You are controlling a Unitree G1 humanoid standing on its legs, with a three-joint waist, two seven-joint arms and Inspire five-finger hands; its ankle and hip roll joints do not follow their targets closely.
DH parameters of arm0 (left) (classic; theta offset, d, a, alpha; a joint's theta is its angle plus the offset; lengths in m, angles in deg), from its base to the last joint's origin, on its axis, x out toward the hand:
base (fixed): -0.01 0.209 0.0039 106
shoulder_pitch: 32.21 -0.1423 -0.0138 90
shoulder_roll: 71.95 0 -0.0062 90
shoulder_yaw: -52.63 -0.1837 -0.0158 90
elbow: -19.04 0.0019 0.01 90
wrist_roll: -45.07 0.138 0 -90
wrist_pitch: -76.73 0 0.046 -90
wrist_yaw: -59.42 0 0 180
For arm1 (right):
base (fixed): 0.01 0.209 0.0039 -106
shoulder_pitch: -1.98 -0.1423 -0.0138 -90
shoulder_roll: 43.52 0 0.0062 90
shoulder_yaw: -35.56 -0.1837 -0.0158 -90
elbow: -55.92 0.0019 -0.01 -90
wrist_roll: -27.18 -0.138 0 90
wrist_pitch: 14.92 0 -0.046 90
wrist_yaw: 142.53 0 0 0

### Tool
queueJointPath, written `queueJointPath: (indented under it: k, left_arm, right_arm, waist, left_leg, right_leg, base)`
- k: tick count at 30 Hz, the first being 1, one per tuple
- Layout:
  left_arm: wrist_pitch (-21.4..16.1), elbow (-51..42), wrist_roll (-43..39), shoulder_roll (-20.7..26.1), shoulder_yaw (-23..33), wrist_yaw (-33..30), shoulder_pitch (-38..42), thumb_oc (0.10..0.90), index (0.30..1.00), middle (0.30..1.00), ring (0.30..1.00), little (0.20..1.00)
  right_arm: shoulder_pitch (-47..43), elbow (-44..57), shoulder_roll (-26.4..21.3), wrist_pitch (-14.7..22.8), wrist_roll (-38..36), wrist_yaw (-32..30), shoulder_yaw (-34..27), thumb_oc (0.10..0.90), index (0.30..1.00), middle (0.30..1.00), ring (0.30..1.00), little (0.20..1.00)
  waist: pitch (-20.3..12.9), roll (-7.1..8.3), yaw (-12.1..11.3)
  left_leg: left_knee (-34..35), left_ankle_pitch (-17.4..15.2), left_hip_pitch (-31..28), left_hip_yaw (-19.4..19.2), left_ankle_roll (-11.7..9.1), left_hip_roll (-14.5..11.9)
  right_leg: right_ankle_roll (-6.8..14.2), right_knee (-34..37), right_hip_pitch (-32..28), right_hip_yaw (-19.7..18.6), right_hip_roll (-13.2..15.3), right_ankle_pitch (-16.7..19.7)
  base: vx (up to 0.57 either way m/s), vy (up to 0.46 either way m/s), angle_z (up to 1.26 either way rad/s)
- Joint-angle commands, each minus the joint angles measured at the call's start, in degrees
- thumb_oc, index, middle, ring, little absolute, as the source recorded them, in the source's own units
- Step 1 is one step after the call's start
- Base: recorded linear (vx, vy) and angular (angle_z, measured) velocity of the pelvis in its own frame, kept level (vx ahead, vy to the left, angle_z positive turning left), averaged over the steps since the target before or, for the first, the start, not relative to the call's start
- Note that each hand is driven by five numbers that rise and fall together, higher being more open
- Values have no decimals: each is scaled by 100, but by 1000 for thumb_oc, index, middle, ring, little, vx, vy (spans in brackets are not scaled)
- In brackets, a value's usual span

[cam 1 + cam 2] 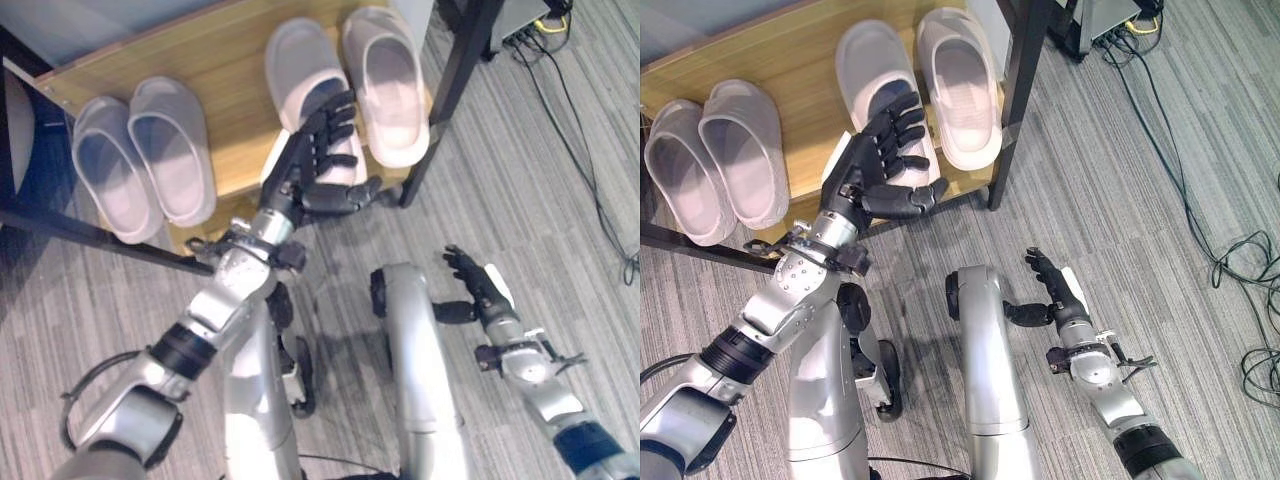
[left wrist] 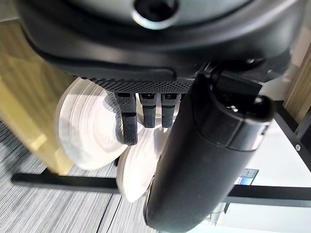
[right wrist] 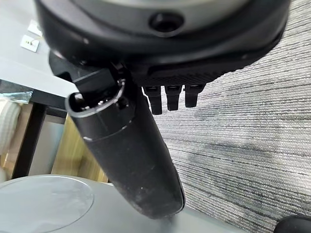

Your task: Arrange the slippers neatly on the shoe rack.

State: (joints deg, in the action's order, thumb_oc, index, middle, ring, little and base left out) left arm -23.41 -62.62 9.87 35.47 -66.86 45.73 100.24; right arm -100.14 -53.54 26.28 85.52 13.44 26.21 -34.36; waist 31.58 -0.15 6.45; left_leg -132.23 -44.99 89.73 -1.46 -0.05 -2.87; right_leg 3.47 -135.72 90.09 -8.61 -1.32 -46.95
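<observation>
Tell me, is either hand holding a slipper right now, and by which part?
Nothing is held. The left hand hovers open over the right pair of slippers on the shoe rack; the right hand is open above the floor.

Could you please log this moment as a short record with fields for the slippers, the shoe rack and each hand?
left pair of slippers: side by side on the shoe rack, at its left
right pair of slippers: side by side on the rack, at its right
shoe rack: wooden shelf on a dark frame
left hand: open, holding nothing, raised over the right pair's near ends
right hand: open, empty, over the grey striped floor
</observation>
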Motion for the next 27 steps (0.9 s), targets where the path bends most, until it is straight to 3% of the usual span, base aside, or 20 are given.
queueJointPath:
  k: [1,16,27]
  left_arm:
    - [-595,-11,263,-444,147,-256,950,800,900,900,900,900]
    - [-686,593,416,-683,47,-605,1767,800,900,900,900,900]
    - [-950,-640,213,-544,388,-600,1503,800,900,900,900,900]
  right_arm:
    - [-554,444,-103,478,-133,-185,-127,800,900,900,900,900]
    - [-948,111,21,480,-173,-229,199,800,900,900,900,900]
    - [-657,376,4,426,12,-254,54,800,900,900,900,900]
  waist:
    - [-179,-21,-35]
    - [-179,72,-15]
    - [-179,-6,-84]
  left_leg:
    - [-49,-216,23,134,188,487]
    - [-98,-197,23,112,178,496]
    - [-157,-199,23,141,126,494]
  right_leg:
    - [-483,107,-14,-160,386,308]
    - [-446,88,-14,-208,382,349]
    - [-458,16,-14,-155,336,382]
  base:
    - [9,36,0]
    - [1,10,0]
    - [0,0,0]
